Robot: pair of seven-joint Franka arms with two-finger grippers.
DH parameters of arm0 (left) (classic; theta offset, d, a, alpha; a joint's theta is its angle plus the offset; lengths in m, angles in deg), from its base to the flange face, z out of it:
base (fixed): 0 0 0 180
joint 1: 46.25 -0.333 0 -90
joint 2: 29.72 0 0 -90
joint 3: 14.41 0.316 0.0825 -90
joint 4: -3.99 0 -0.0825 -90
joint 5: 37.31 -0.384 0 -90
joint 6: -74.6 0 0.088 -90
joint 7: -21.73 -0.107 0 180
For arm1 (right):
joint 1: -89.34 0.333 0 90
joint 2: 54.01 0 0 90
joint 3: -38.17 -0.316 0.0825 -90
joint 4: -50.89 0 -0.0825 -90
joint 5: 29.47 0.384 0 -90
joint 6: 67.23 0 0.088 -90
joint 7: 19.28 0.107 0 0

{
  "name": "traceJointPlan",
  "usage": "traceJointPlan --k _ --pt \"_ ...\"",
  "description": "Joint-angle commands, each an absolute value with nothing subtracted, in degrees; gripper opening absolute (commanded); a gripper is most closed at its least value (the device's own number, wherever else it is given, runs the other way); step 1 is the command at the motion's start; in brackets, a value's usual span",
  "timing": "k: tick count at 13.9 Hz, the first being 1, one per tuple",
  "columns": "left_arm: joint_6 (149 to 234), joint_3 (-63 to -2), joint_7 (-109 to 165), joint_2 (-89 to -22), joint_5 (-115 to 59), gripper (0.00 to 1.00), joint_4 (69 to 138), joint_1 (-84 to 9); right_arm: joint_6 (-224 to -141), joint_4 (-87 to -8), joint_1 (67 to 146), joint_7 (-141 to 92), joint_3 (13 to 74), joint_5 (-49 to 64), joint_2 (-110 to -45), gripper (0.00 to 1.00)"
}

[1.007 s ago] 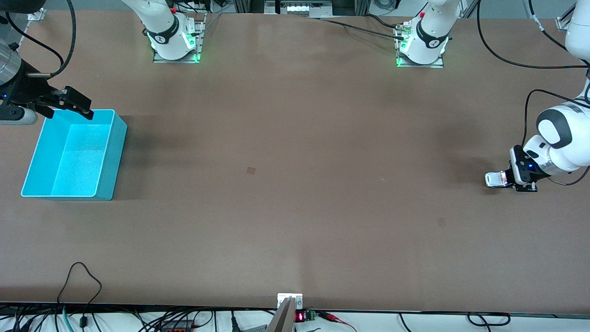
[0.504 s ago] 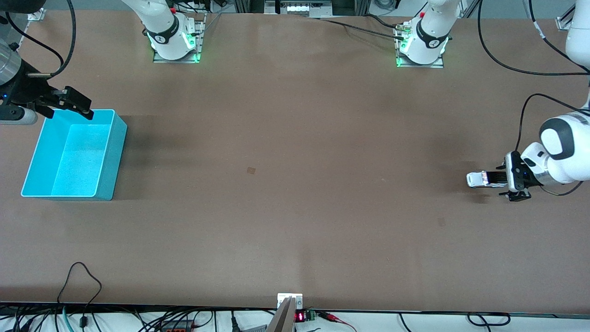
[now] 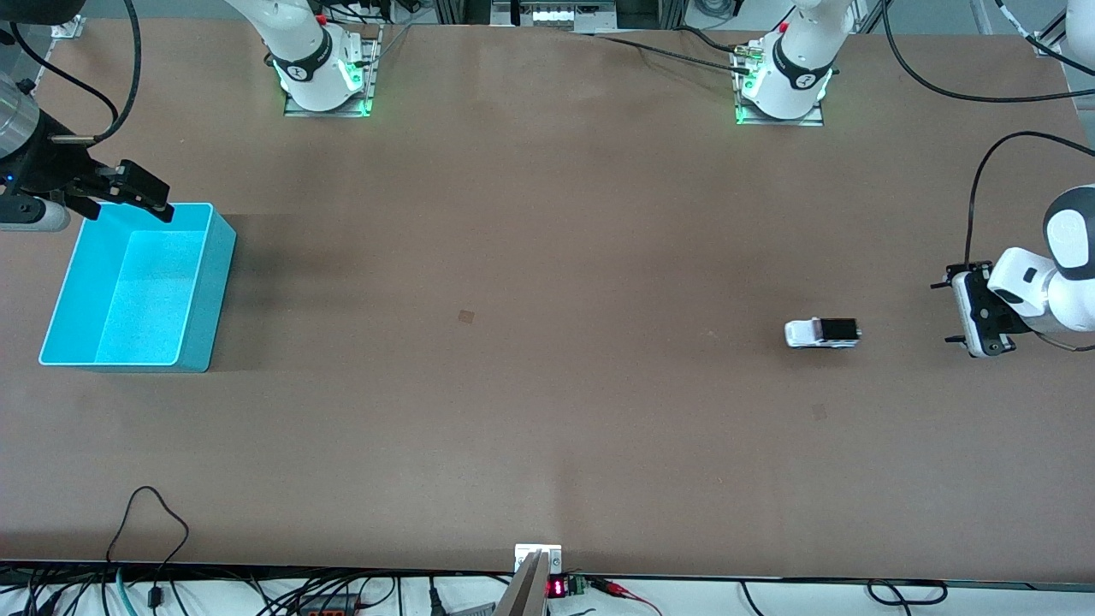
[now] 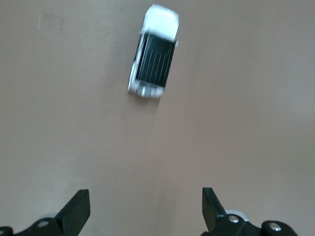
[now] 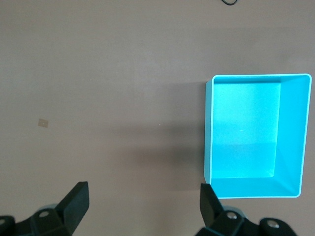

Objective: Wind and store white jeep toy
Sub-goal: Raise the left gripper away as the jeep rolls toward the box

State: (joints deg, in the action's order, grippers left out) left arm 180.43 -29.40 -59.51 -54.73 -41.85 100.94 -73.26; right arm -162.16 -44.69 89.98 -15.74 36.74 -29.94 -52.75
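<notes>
Sitting free on the brown flat surface (image 3: 547,411), the small boxy white jeep toy with its black roof panel (image 3: 822,333) rests on its wheels toward the left arm's end, touched by nothing and pointing lengthwise toward the right arm's end. Its wrist view shows the same toy (image 4: 153,72) well clear of the left tool's dark fingertips (image 4: 78,212), which stand spread wide. That left tool (image 3: 975,320) hangs over the surface near the toy, between it and the table's edge. Well apart, at the right arm's end, the open cyan rectangular plastic bin (image 3: 214,282) stands empty, and the right tool (image 3: 137,195) waits over its rim, fingers spread, looking straight down into the bin (image 5: 290,189). Judging by this, the toy looks released to roll; catching it well probably means closing on the body's long sides, centred on the roof, and lifting level before carrying it over the bin.
</notes>
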Motion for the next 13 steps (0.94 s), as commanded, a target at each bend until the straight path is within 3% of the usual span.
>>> traceJointPlan --k 1,8,13 --pt "171.5 -29.3 -47.6 -54.5 -44.0 1.0 94.9 -68.8 -162.2 -46.0 89.7 -16.6 36.5 -29.6 -51.4 1.0" --pt "158.2 -29.4 -14.4 -54.2 -43.0 1.0 83.5 -59.4 -162.2 -46.0 89.7 -16.6 36.5 -29.6 -51.4 1.0" --pt "159.1 -27.0 7.7 -49.3 -41.7 1.0 85.3 -52.3 -162.2 -46.0 89.7 -16.6 36.5 -29.6 -51.4 1.0"
